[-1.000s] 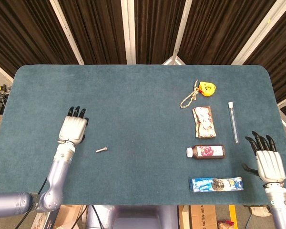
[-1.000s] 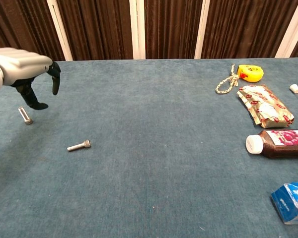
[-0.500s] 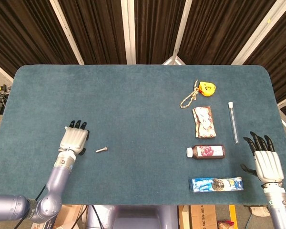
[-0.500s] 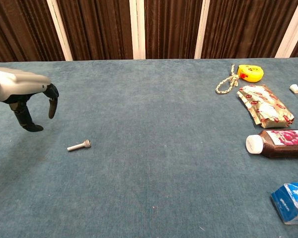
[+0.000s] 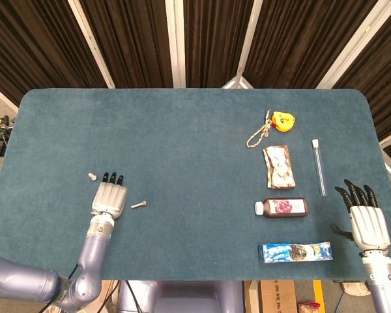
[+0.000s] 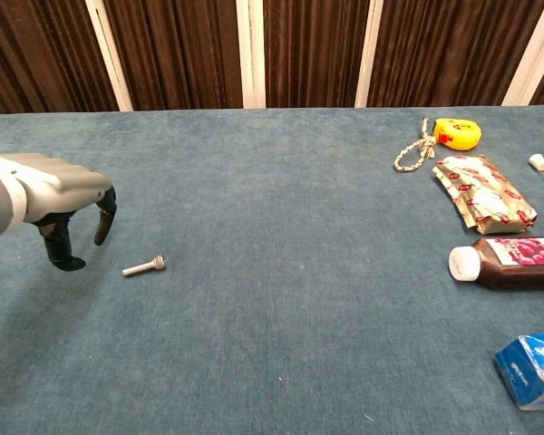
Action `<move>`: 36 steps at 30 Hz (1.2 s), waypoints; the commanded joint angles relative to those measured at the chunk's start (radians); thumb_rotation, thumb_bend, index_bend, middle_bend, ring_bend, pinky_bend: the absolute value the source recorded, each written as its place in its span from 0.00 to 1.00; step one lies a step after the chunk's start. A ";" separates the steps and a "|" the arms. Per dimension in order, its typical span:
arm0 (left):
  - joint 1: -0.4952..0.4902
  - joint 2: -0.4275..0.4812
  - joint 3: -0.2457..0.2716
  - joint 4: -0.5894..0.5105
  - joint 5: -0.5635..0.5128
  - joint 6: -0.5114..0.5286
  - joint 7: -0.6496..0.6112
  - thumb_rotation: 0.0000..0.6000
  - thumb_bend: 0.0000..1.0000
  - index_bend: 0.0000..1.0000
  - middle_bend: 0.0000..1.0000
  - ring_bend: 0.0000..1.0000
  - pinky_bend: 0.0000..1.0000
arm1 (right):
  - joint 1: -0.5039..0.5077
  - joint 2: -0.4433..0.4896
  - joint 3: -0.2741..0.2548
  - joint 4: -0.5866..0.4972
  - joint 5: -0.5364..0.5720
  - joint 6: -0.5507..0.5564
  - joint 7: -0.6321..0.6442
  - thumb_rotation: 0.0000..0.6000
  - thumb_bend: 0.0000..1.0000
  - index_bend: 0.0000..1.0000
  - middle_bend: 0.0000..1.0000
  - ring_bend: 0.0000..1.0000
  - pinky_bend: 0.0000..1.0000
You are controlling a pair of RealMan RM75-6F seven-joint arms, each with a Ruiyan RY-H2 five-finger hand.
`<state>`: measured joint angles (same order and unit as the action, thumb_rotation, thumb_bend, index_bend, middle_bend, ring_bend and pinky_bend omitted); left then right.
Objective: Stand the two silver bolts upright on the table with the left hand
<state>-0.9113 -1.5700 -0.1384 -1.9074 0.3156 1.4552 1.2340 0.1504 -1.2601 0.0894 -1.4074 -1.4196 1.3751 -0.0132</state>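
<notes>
Since a second ago the left hand [image 5: 109,199] has drawn back toward the robot, uncovering the standing bolt [image 5: 91,175] left of its fingertips in the head view; the lying bolt [image 5: 139,205] rests just to its right. Right hand [image 5: 367,225] idles, fingers apart, empty. From the chest view, the left hand [image 6: 59,195] hangs empty, fingers curled apart, beside the lying bolt [image 6: 144,266], which I'd judge it must pinch and tip up next. That view hides the standing bolt.

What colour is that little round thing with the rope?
Yellow; the tape measure shows best in the chest view.
</notes>
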 commanded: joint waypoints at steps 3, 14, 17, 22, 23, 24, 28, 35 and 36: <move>-0.015 -0.035 -0.005 0.034 -0.017 0.004 0.014 1.00 0.42 0.46 0.07 0.00 0.00 | 0.001 -0.002 -0.001 0.003 0.000 -0.003 0.001 1.00 0.17 0.18 0.09 0.12 0.00; -0.046 -0.105 -0.009 0.071 -0.044 0.034 0.064 1.00 0.42 0.46 0.07 0.00 0.00 | 0.001 -0.001 0.002 0.004 0.003 -0.003 0.005 1.00 0.17 0.18 0.09 0.12 0.00; -0.049 -0.121 -0.005 0.075 -0.038 0.055 0.076 1.00 0.42 0.47 0.07 0.00 0.00 | 0.000 0.002 0.002 0.004 0.001 -0.001 0.011 1.00 0.17 0.18 0.09 0.12 0.00; -0.043 -0.130 0.001 0.087 -0.030 0.083 0.080 1.00 0.42 0.47 0.08 0.00 0.00 | -0.002 0.006 0.004 0.002 0.001 0.002 0.021 1.00 0.17 0.18 0.09 0.12 0.00; -0.040 -0.133 0.004 0.095 -0.025 0.085 0.078 1.00 0.42 0.47 0.08 0.00 0.00 | -0.002 0.006 0.004 0.003 0.001 0.002 0.022 1.00 0.17 0.18 0.09 0.12 0.00; -0.038 -0.135 0.006 0.103 -0.020 0.084 0.074 1.00 0.42 0.47 0.08 0.00 0.00 | -0.002 0.007 0.003 0.002 0.001 0.002 0.023 1.00 0.17 0.18 0.09 0.12 0.00; -0.026 -0.147 0.007 0.132 -0.005 0.067 0.055 1.00 0.42 0.47 0.08 0.00 0.00 | -0.001 0.004 0.002 0.004 0.001 -0.001 0.020 1.00 0.17 0.18 0.09 0.12 0.00; -0.020 -0.172 0.001 0.179 0.012 0.056 0.049 1.00 0.42 0.47 0.08 0.00 0.00 | 0.002 0.000 0.000 0.008 0.003 -0.008 0.014 1.00 0.17 0.18 0.09 0.12 0.00; -0.019 -0.178 0.000 0.186 0.018 0.058 0.048 1.00 0.42 0.47 0.08 0.00 0.00 | 0.002 -0.001 0.000 0.010 0.004 -0.009 0.014 1.00 0.17 0.18 0.09 0.12 0.00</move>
<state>-0.9318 -1.7429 -0.1368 -1.7266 0.3287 1.5124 1.2834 0.1523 -1.2606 0.0899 -1.3978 -1.4158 1.3658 0.0012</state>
